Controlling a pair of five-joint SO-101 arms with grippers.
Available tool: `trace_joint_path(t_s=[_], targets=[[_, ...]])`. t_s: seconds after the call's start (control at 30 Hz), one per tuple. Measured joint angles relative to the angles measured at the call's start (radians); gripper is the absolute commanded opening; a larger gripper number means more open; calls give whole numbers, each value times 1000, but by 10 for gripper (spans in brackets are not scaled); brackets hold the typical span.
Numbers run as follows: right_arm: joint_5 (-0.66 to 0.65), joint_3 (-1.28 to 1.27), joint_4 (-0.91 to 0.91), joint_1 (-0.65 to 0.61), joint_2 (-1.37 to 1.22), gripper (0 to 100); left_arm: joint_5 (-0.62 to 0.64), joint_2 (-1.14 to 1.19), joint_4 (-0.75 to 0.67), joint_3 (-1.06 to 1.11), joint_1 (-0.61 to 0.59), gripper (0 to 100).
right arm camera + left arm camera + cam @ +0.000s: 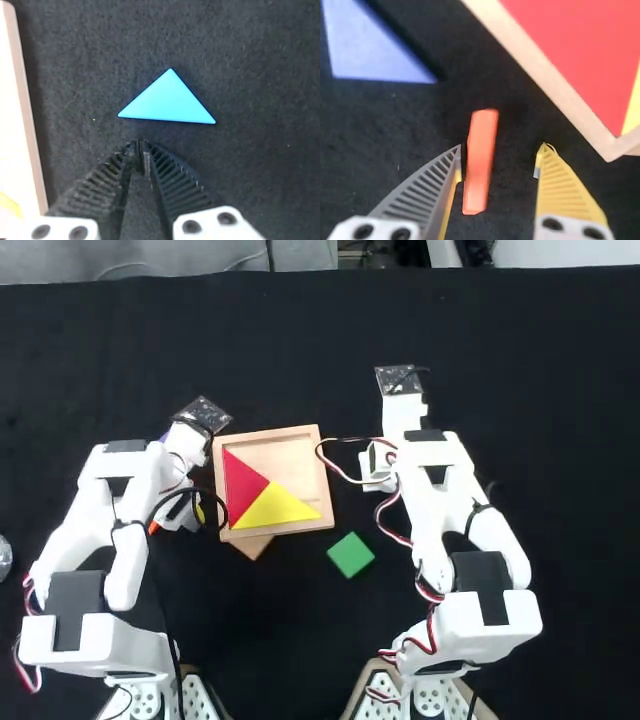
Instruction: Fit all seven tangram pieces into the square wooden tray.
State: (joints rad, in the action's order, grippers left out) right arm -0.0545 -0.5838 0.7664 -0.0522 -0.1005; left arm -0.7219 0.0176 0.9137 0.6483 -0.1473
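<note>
In the high view, 2 arms stand side by side on the black table (520,360). The left arm (115,510) is folded forward, with its wrist just beside the left wall of the wooden tray (290,448). The right arm (440,500) is bent the same way, its wrist just off the tray's right wall, so the tray lies between the 2 wrists. A red triangle (243,483) and a yellow triangle (277,508) lie flat inside the tray, touching along 1 edge. A green square (350,554) rests on the table near the right arm's elbow, apart from the tray.

In the left wrist view, the left gripper (497,165) points down at the table with its jaws spread. An orange piece (480,160) stands on edge between the 2 fingers, close against the grey one and clear of the yellow one, so nothing is gripped. A corner of the tray lies just beyond the yellow finger. A blue triangle (370,50) lies flat farther ahead on the grey finger's side.

In the right wrist view, the right gripper (137,148) is clenched with its fingertips meeting on nothing. A cyan triangle (167,102) lies flat just ahead of the tips, not touching them. The tray's wall runs along 1 side of the gripper.
</note>
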Motion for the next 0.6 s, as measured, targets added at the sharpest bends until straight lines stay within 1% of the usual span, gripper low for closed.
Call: trace_joint_path(t_s=[0.13, 0.4, 0.6], targets=[[0, 0, 0, 0, 0, 11, -35, 0, 8, 0, 3, 238], [0, 0, 0, 0, 0, 11, -43, 0, 8, 0, 0, 238], [0, 0, 0, 0, 0, 11, -129, 0, 8, 0, -15, 238]])
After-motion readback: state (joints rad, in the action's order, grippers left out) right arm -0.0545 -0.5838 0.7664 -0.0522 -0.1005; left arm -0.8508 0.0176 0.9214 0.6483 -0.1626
